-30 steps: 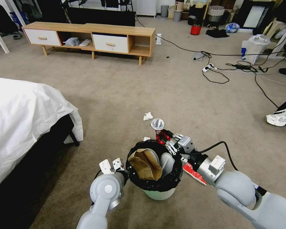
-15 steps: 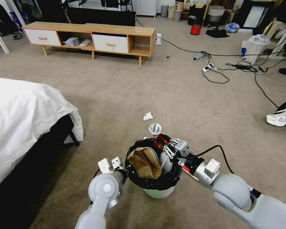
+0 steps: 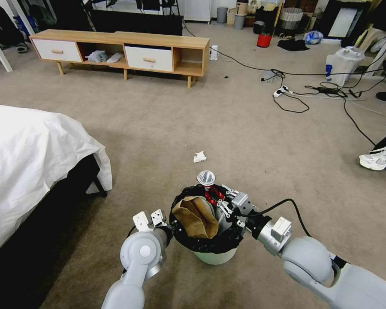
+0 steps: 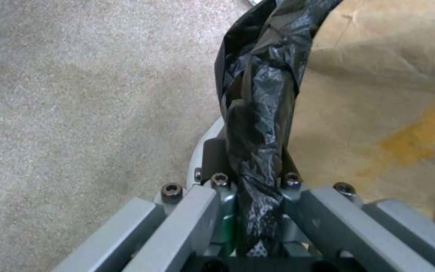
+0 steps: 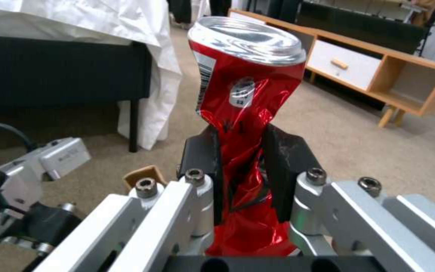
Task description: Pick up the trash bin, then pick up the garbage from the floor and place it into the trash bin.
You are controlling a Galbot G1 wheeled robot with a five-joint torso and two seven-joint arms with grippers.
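The trash bin is a small white bin lined with a black bag; it hangs just above the floor. My left gripper is shut on its near-left rim, and in the left wrist view the fingers pinch the black bag fold. A crumpled brown paper bag lies inside. My right gripper is shut on a crushed red can and holds it upright over the bin's far rim. In the right wrist view the can stands between the dark pads. A white tissue lies on the carpet beyond the bin.
A bed with a white sheet stands at the left. A wooden low cabinet lines the far wall. Cables, a white plastic bag and a person's white shoe are at the right. Open carpet lies ahead.
My right gripper has lowered the red can a little over the bin's far rim. The left gripper and the bin have hardly moved.
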